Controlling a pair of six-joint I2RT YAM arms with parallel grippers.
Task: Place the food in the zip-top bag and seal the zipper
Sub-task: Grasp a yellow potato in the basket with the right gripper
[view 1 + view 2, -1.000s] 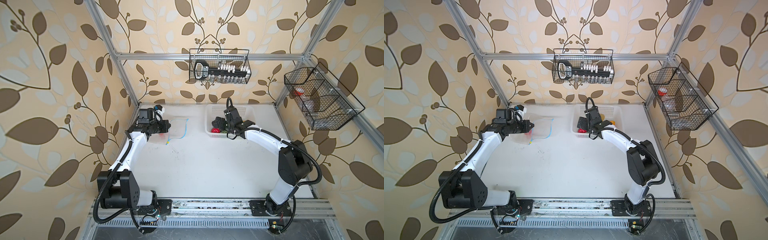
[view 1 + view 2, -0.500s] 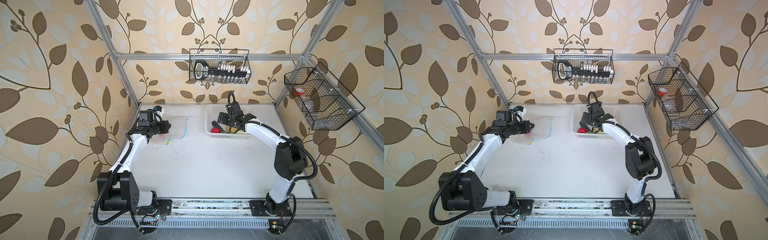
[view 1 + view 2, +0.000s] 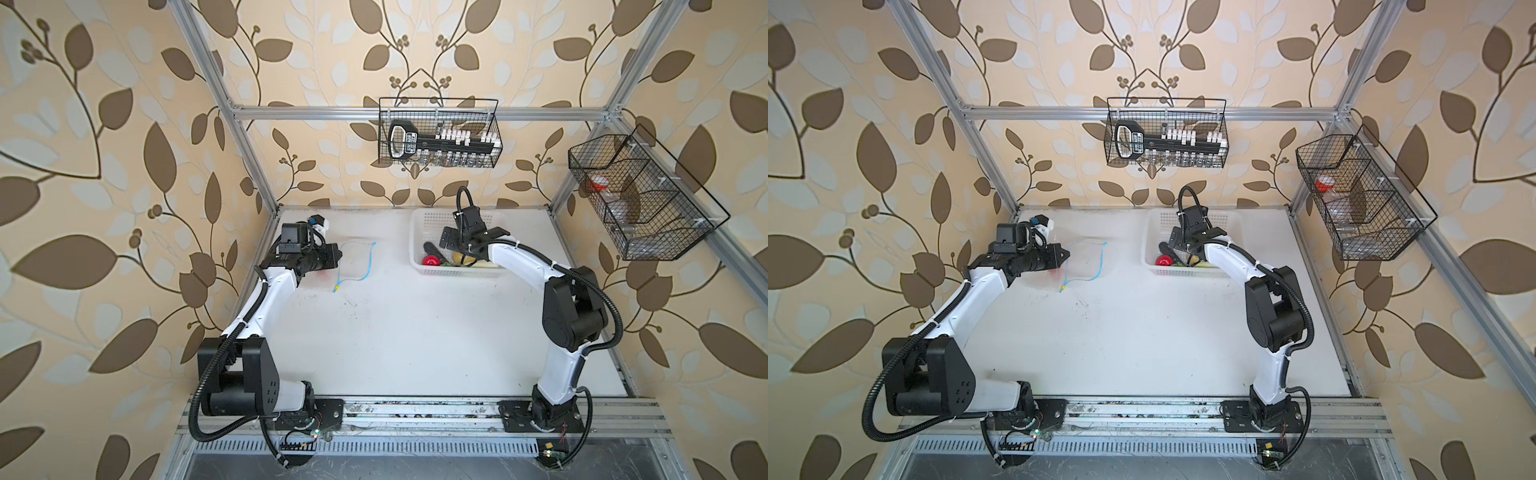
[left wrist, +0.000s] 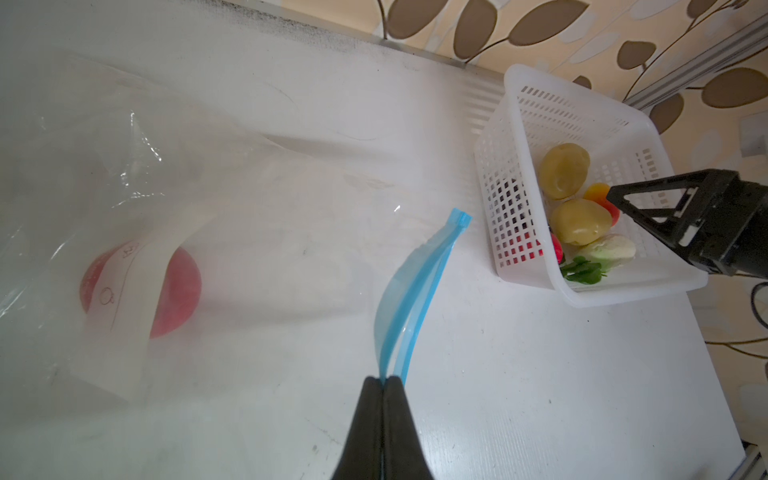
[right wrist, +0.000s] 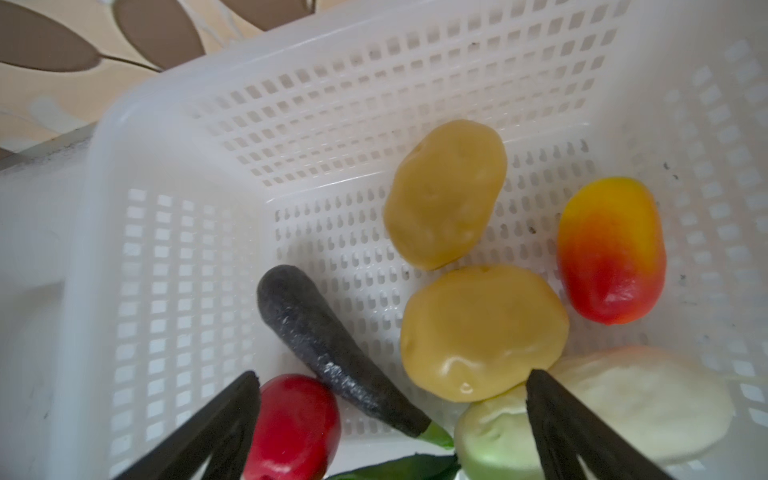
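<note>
The clear zip-top bag (image 3: 355,264) lies at the back left, with a red tomato (image 4: 178,286) inside behind its white label. My left gripper (image 4: 384,380) is shut on the blue zipper (image 4: 415,282), lifting that edge so the mouth gapes. The rest of the food sits in the white basket (image 5: 174,137): a red tomato (image 5: 295,424), a dark eggplant (image 5: 324,353), two potatoes (image 5: 444,195) (image 5: 482,332), a red-yellow fruit (image 5: 611,253) and a white radish (image 5: 636,403). My right gripper (image 5: 392,382) hangs open above them, holding nothing.
The basket (image 3: 419,224) stands at the back centre-right against the wall. A wire rack (image 3: 438,133) hangs on the back wall and another (image 3: 640,199) on the right wall. The zipper's yellow tab (image 3: 336,287) points toward the table's front.
The right arm has swung its wrist a little farther over the basket, its jaws staying wide. The left gripper has kept still on the zipper.
</note>
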